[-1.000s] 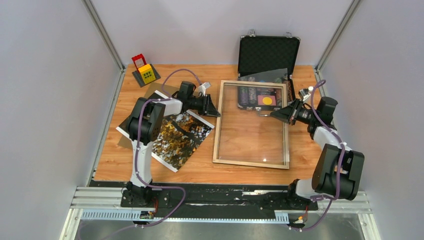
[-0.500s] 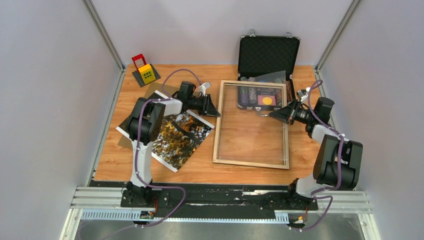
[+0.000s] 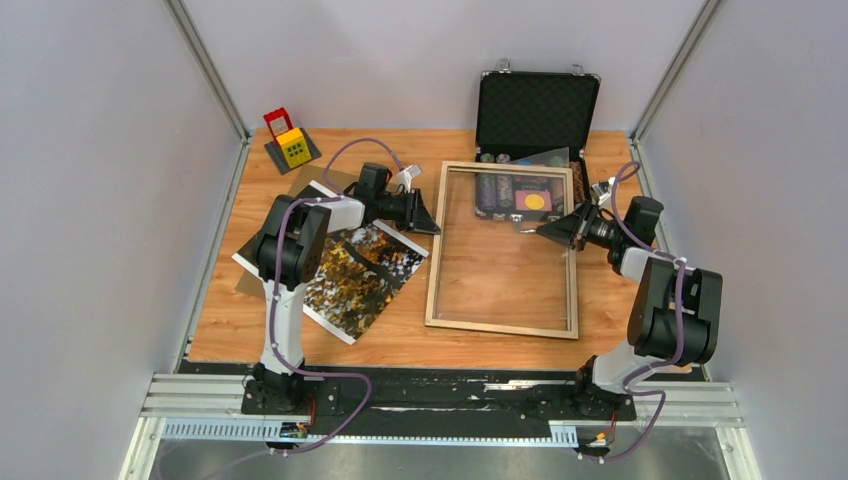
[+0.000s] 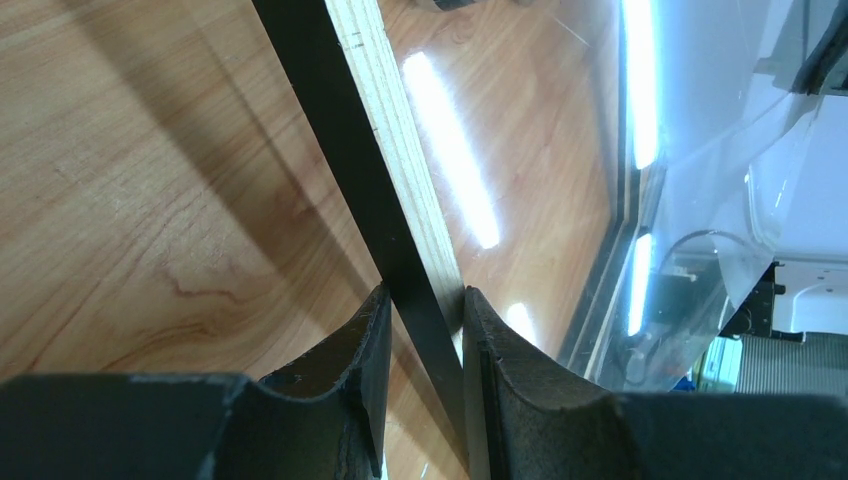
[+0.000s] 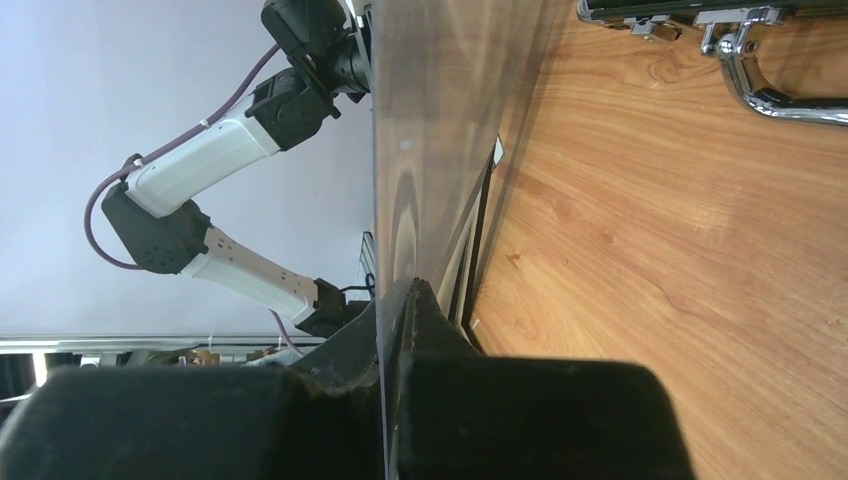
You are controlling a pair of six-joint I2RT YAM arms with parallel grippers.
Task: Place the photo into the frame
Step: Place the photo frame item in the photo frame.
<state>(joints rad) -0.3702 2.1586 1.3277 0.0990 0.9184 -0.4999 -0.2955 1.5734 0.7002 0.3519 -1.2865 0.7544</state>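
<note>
The frame, thin pale-wood rails, lies mid-table with its far end raised over the open case. My left gripper is shut on its left rail near the far corner; the left wrist view shows the fingers either side of the black and pale rail, gripper. My right gripper is shut on the right edge of a clear sheet held tilted over the frame; the sheet runs edge-on between the closed fingers, gripper. The photo of dark trees and orange foliage lies left of the frame, partly under my left arm.
An open black case holding chips stands at the back, partly under the frame's far end. A brown backing board lies under the photo. A red and yellow toy sits at the back left. Walls close the sides.
My right gripper has shifted slightly left with the clear sheet, whose raised far edge looks lower. The left arm, frame and photo have not moved.
</note>
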